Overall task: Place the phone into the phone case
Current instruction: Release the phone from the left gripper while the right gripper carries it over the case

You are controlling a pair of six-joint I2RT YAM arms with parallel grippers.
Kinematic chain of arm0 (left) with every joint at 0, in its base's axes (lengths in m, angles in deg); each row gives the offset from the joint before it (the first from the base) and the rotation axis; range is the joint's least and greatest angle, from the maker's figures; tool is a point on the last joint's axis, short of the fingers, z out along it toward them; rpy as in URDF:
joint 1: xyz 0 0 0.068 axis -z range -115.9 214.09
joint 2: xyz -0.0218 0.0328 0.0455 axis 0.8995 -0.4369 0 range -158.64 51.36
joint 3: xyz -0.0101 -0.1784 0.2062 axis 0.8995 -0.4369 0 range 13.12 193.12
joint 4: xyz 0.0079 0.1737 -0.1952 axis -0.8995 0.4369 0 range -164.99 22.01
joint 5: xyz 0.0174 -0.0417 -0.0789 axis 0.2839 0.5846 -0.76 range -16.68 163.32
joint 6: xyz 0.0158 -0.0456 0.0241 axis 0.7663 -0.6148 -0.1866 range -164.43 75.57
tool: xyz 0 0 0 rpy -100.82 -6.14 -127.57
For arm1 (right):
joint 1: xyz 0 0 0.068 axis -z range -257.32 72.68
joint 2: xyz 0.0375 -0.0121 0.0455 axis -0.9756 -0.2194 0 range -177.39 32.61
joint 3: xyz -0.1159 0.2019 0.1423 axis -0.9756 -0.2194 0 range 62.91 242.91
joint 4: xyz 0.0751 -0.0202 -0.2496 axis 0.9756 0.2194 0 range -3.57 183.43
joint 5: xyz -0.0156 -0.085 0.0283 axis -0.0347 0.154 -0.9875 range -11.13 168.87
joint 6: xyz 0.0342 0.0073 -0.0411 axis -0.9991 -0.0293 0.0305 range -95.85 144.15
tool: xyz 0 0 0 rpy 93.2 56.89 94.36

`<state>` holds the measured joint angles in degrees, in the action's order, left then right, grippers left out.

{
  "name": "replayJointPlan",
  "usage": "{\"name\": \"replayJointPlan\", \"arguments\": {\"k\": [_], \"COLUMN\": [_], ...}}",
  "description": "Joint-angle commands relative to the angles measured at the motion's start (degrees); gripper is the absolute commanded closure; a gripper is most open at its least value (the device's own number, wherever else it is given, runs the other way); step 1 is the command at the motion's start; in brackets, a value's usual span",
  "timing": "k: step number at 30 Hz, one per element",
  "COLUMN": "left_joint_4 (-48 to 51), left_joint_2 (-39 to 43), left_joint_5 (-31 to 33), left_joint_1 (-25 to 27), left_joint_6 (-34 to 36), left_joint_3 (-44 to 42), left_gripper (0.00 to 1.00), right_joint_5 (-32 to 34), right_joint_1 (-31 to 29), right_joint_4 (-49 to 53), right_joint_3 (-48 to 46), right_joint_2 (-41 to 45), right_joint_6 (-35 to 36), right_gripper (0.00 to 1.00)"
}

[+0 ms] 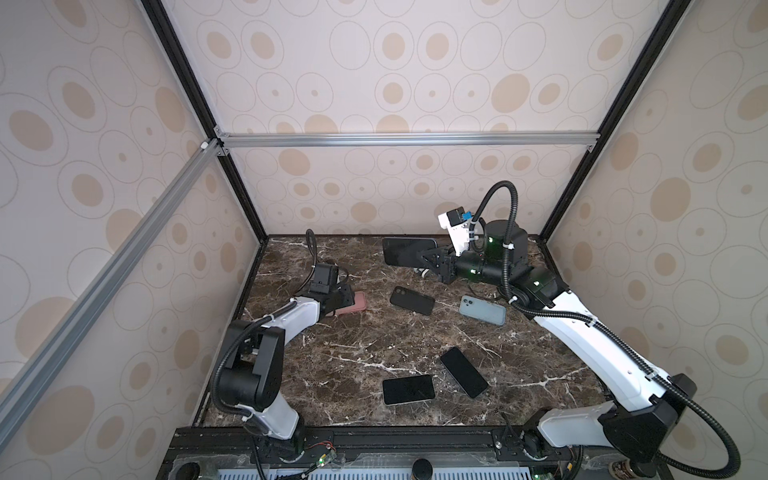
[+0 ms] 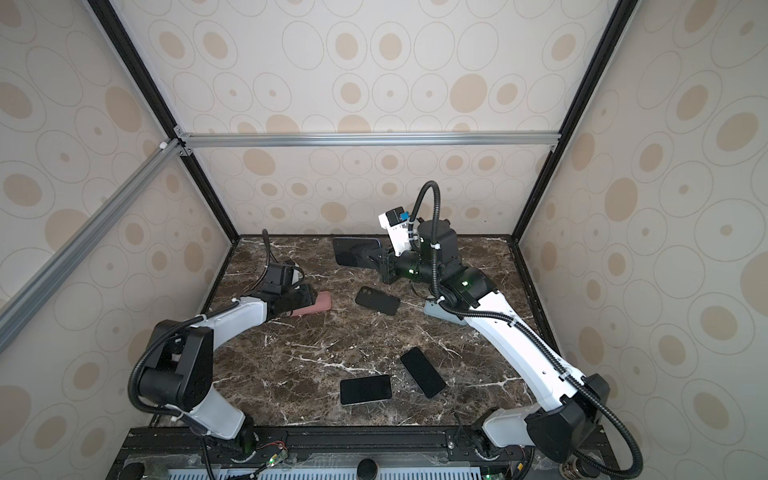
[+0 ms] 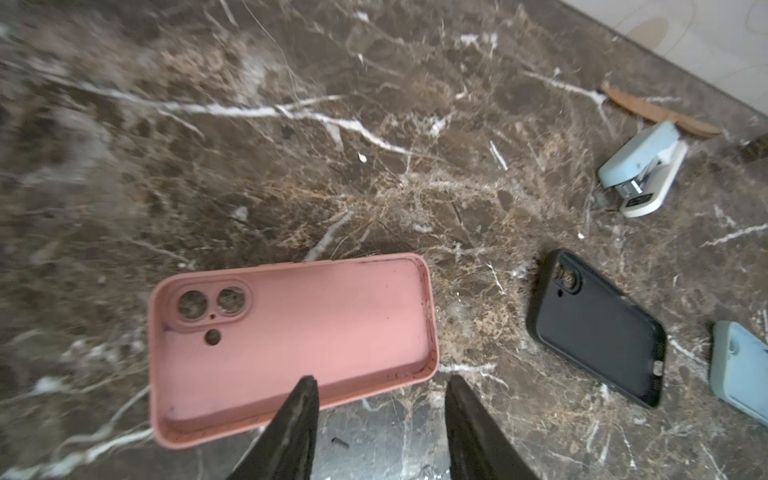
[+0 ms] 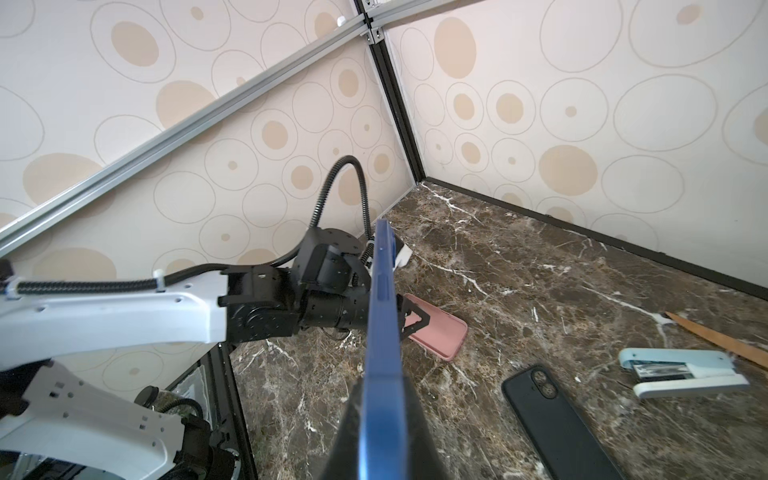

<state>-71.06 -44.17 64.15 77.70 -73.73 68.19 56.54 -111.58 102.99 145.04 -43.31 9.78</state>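
Left gripper (image 3: 381, 395): jaws stood half apart, straddling the pink case (image 3: 291, 345) rim, one finger (image 3: 299, 415) over its inside.
Pink case: lay flat, hollow up, on the table (image 1: 353, 345).
Right gripper (image 1: 430, 255): was clamped on the blue phone (image 4: 382, 324), raised edge-on near the back.

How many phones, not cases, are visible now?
3. The right gripper holds a blue phone at the back; a level phone and a slanted phone lie screen up near the front. The black case and the light blue case lie back up, so either may hide another.
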Motion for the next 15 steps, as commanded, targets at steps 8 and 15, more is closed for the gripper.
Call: {"name": "replayJointPlan", "arguments": {"k": [8,15], "left_joint_4": [-0.52,0.84], "left_joint_2": [-12.30,-15.22], "left_joint_5": [-4.26,-5.80], "left_joint_1": [2.80,3.96], "left_joint_6": [2.70,2.83], "left_joint_3": [8.13,9.10], "left_gripper": [0.50,0.51], "right_joint_5": [0.10,-0.18], "right_joint_1": [-0.02,0.06], "right_joint_4": [-0.08,-0.15], "right_joint_3": [-3.54,-4.26], "right_joint_2": [2.32,2.42], "right_joint_6": [1.57,0.73], "right_gripper": [1.00,1.00]}}
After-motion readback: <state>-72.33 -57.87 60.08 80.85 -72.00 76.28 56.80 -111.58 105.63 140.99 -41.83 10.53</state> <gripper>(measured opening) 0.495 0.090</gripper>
